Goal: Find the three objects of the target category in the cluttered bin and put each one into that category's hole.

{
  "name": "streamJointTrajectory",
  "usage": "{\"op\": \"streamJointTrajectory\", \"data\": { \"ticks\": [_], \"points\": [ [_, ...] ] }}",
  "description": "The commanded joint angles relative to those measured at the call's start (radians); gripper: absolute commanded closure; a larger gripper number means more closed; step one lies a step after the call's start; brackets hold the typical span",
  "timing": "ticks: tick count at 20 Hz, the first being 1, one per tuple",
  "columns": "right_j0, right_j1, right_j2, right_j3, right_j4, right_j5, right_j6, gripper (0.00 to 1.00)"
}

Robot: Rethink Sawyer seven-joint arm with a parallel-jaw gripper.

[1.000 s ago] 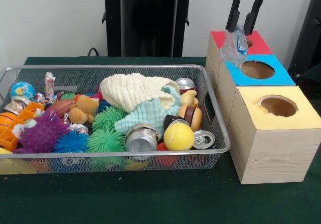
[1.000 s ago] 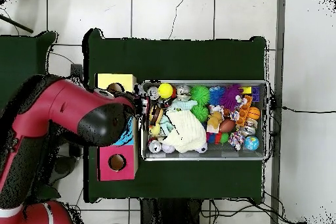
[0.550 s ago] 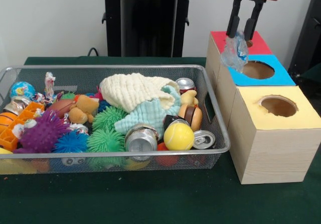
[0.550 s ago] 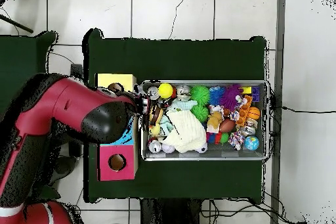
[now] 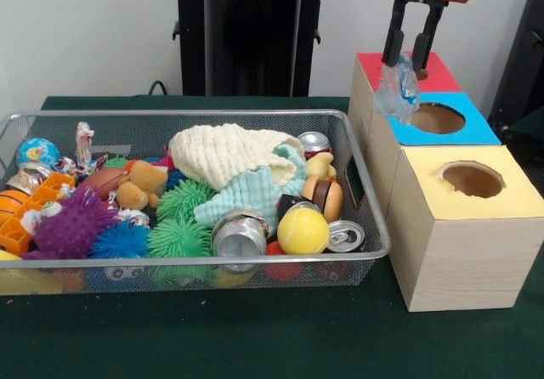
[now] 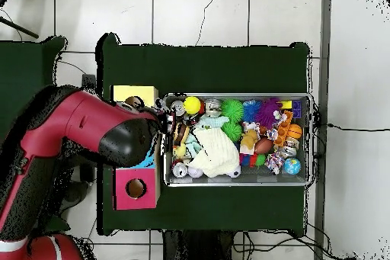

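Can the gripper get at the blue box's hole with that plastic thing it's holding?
Probably yes. The gripper holds the crumpled clear plastic beside the blue box's hole, which is open with nothing over it.

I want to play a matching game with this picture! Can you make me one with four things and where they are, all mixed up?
Things:
1. crumpled plastic bottle
2. yellow ball
3. globe ball
4. cream cloth

Places:
A. heaped on top in the middle of the wire bin
B. far left corner of the bin
C. held in the pincer by the blue-topped box
D. near the bin's front right, beside a can

Pairs: 1-C, 2-D, 3-B, 4-A
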Motion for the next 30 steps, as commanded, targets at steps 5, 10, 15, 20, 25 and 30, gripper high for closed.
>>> {"op": "streamJointTrajectory", "data": {
  "ticks": [5,10,15,20,25,30],
  "points": [
    [-0.007,0.01,0.041,-0.101,0.053,-0.066,0.377,1.0],
    [-0.01,0.02,0.024,-0.092,0.054,-0.073,0.385,1.0],
    [0.0,0.027,0.027,-0.081,0.052,-0.062,0.39,1.0],
    [0.013,0.025,0.043,-0.077,0.05,-0.041,0.392,1.0],
    [0.019,0.018,0.059,-0.084,0.05,-0.034,0.391,1.0],
    [0.03,0.009,0.087,-0.088,0.047,-0.019,0.392,1.0]
  ]
}}
